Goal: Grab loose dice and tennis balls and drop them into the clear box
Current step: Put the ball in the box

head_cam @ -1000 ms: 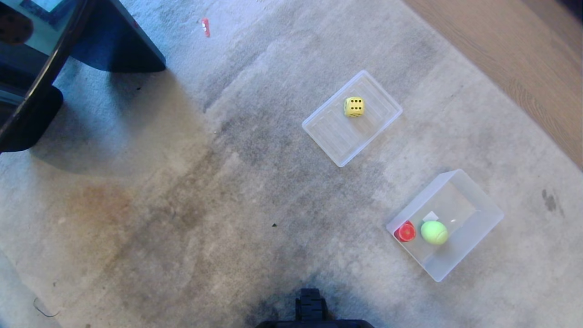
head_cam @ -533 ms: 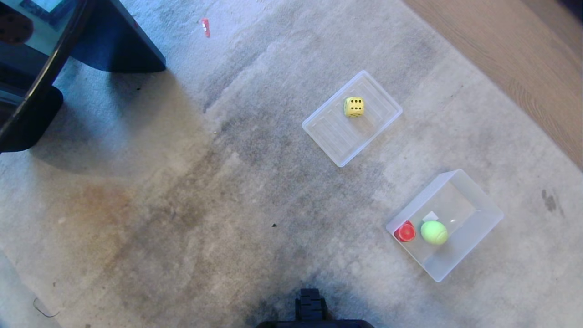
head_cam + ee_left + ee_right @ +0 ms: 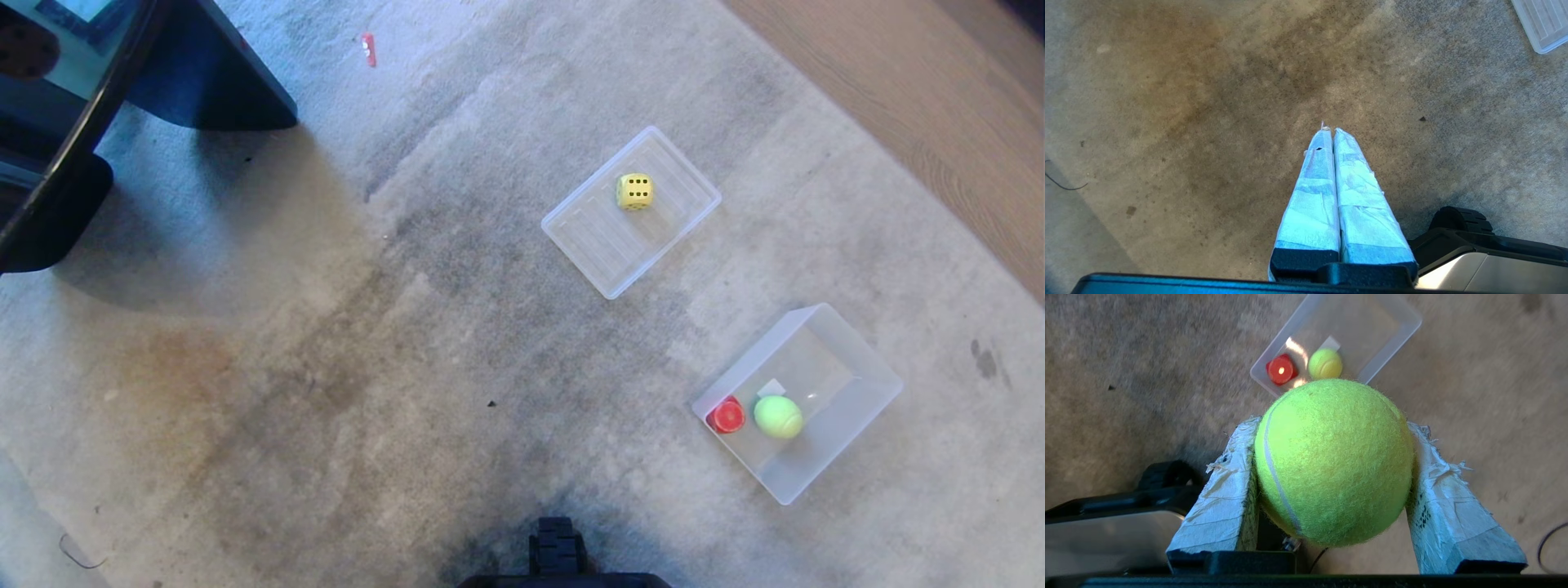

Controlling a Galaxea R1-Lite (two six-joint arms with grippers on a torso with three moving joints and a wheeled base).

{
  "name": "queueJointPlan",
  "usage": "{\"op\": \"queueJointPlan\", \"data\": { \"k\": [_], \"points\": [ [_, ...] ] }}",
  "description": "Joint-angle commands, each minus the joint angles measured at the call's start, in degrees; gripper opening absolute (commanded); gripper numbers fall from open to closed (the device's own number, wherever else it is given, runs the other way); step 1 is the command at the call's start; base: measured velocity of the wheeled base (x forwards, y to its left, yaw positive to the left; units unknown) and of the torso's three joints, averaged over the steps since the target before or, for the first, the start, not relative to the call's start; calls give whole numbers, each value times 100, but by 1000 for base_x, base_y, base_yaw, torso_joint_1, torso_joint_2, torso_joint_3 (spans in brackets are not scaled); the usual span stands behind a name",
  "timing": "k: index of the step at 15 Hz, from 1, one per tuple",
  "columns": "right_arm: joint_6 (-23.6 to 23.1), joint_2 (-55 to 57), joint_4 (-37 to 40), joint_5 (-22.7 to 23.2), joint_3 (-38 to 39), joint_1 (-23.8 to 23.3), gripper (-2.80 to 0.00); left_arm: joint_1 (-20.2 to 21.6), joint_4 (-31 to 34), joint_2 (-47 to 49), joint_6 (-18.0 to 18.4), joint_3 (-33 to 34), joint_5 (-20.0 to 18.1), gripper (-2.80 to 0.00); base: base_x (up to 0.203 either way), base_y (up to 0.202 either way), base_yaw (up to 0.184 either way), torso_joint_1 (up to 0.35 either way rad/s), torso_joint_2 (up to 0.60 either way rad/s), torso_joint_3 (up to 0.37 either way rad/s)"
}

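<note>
In the right wrist view my right gripper [image 3: 1331, 426] is shut on a fuzzy yellow-green tennis ball [image 3: 1333, 461], held above the carpet. Ahead of it lies the clear box [image 3: 1372, 326], holding a red die [image 3: 1281, 370] and a second tennis ball [image 3: 1325, 364]. The head view shows the same clear box [image 3: 849, 416] at the lower right, with the red die [image 3: 726, 416] and tennis ball [image 3: 778, 416] inside. A yellow die [image 3: 634, 191] with black dots rests on the flat ribbed lid [image 3: 604, 245]. My left gripper [image 3: 1329, 130] is shut and empty over bare carpet. Neither gripper shows in the head view.
Dark furniture [image 3: 82, 98] fills the upper left corner. Wooden floor [image 3: 939, 106] borders the carpet at the upper right. A small red scrap [image 3: 369, 49] lies at the far edge of the carpet. My black base [image 3: 559, 555] shows at the bottom edge.
</note>
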Motion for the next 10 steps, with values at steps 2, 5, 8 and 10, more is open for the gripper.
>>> {"op": "queueJointPlan", "data": {
  "k": [2,5,8,10],
  "points": [
    [269,1974,-118,-15,-555,-38,-280,-2,-1,0,-6,0,4,-280,0,0,0,0,0,0],
    [775,4020,-1011,-109,-772,-138,-280,-2,-1,0,-6,0,4,-280,0,0,0,0,0,0],
    [1412,6199,-2518,-214,-839,-204,-280,-2,-1,0,-6,0,-5,-280,0,0,0,0,0,0],
    [1722,7512,-3503,-256,-889,-250,-280,-2,-1,0,-6,0,4,-280,0,0,0,0,0,0]
  ]
}}
